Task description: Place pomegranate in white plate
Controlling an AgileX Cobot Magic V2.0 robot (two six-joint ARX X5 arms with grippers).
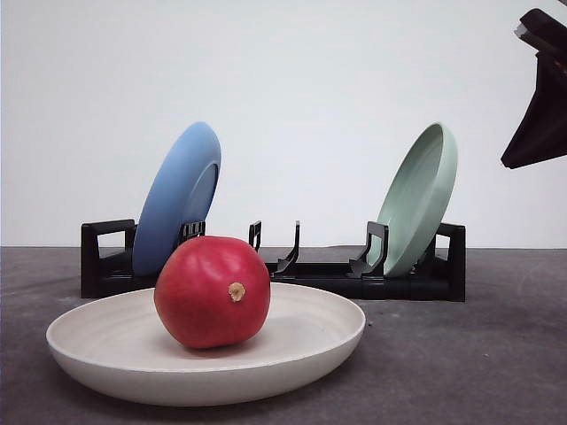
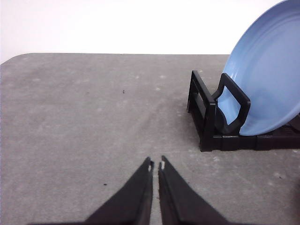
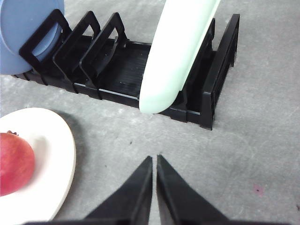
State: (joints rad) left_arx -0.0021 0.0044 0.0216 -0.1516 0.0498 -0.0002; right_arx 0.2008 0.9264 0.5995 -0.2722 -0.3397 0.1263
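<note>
The red pomegranate rests inside the white plate at the table's front left, its tan stem nub facing the camera. In the right wrist view the pomegranate lies on the white plate off to the side of my right gripper, which is shut and empty over bare table. That gripper hangs high at the right edge of the front view, well clear of the plate. My left gripper is shut with nothing in it, above bare grey table beside the rack's end.
A black dish rack stands behind the white plate, holding a blue plate at its left end and a pale green plate at its right end. The rack and the blue plate sit near my left gripper.
</note>
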